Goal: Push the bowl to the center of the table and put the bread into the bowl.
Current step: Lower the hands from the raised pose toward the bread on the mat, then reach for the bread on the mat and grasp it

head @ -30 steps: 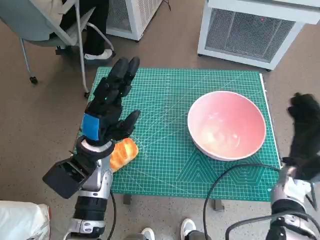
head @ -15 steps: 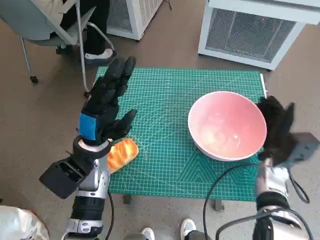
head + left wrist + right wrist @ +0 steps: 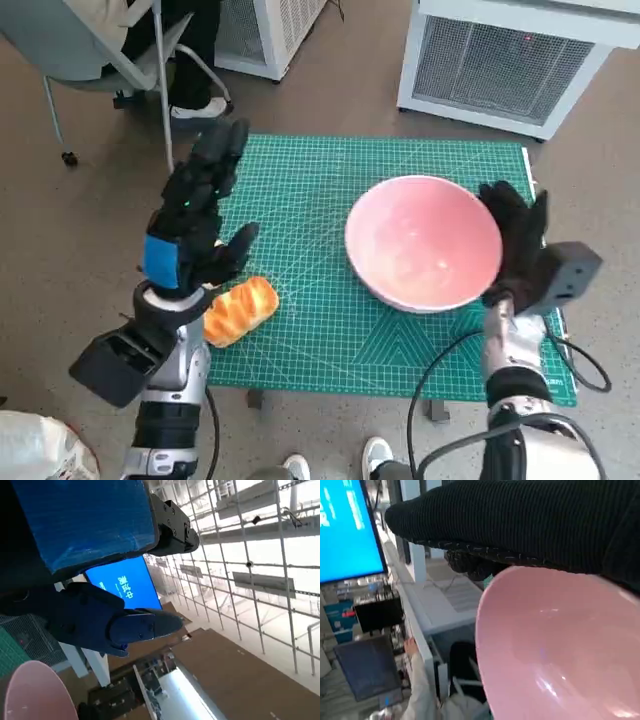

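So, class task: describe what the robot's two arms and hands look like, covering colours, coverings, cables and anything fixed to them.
The left hand is black with blue tape across its back, on a pale silver forearm carrying a black boxy camera unit. The right hand wears a black knitted glove, with a black box fixed at the wrist above a pale forearm. Black cables loop beside the right arm.

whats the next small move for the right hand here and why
Probably one more short push toward the left. The right hand rests against the pink bowl on its right rim, and the bowl sits right of the middle of the green cutting mat. The bread lies at the mat's near left edge, below the raised, empty left hand.
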